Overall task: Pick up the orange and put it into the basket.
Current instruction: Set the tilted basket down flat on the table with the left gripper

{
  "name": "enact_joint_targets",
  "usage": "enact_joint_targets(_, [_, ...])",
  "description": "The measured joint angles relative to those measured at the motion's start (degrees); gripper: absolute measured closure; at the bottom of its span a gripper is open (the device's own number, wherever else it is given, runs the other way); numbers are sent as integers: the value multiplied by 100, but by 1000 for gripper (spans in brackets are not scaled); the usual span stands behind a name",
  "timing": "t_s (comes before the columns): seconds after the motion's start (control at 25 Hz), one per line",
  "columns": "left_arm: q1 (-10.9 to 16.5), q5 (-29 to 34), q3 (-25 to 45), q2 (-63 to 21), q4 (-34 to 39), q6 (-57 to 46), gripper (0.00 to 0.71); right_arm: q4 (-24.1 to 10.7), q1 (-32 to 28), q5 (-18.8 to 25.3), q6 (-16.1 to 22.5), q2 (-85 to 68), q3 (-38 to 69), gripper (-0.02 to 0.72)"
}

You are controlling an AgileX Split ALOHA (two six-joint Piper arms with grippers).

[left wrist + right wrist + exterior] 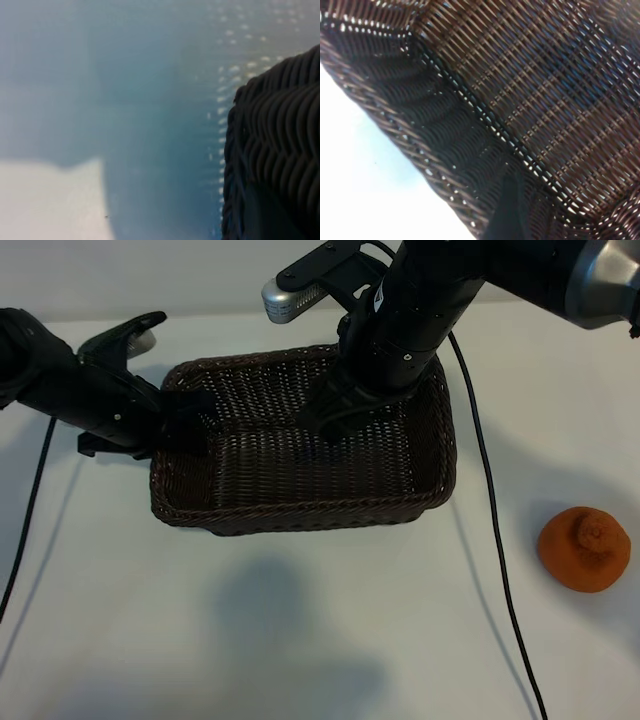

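left gripper (185, 425): clamped on basket (300, 510) rim, 9 o'clock | right gripper (335, 415): spread, empty, over basket | orange (584, 549): table, 4 o'clock

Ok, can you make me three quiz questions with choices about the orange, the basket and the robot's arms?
1. Where is the orange?
A. in the basket
B. on the table, outside the basket
C. held by a tool

2. What colour is the basket?
A. dark brown
B. white
C. green

3. What is the left tool doing?
A. lifting the orange
B. gripping the basket's rim
C. resting far from the basket

Answers: B, the orange lies alone on the white table. A, the wicker is dark brown. B, it closes on the rim, while the right tool hangs open and empty over the basket.
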Motion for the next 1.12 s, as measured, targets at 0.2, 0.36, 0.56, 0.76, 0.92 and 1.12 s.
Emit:
enact_joint_targets(0.2, [0,70,-131,134,8,-29,561,0,0,-17,0,0,0,108])
enact_joint_targets(0.36, [0,70,-142,141,8,-3,561,0,0,-44,0,0,0,108])
enact_joint_targets(0.56, [0,136,-142,142,8,15,561,0,0,-44,0,0,0,108])
enact_joint_targets(0.76, [0,204,-142,142,11,15,561,0,0,-44,0,0,0,108])
enact_joint_targets(0.92, [0,311,-142,142,11,15,535,0,0,-44,0,0,0,108])
enact_joint_targets(1.12, [0,466,-149,142,-87,10,266,6,0,-44,0,0,0,108])
